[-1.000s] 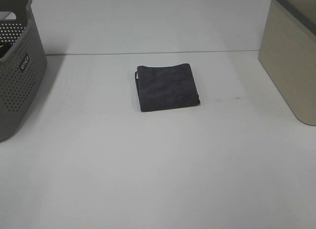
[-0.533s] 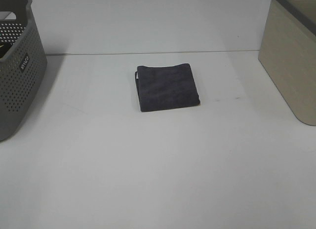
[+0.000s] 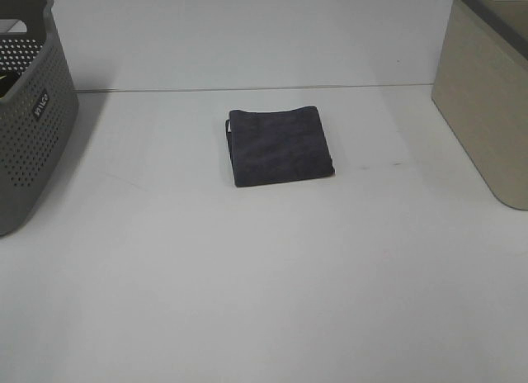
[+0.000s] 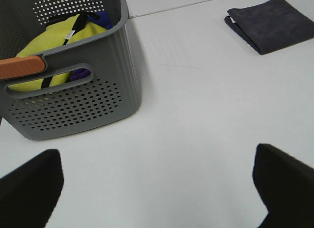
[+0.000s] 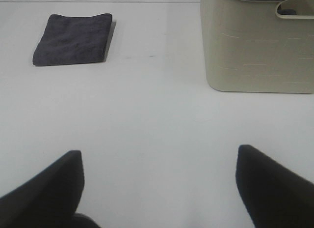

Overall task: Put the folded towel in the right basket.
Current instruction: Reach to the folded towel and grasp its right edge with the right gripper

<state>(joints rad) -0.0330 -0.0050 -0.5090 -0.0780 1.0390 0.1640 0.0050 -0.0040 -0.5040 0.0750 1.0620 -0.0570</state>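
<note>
Exterior high check: folded towel (image 3: 280, 146) outside right basket (image 3: 487, 111)

Noted left fingers (image 4: 29, 188) and right fingers (image 5: 44, 188) spread wide, grasping nothing, above the worktop (image 3: 264, 276). Found folded towel flat at mid-worktop, well apart from both. Logged beige right basket at right edge, grey left basket (image 3: 33, 135) at left edge.

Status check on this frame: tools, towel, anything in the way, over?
Left tool open, empty. Right tool open, empty. Folded towel lying flat mid-workspace, not yet grasped. Nothing seen between it and right basket.
</note>
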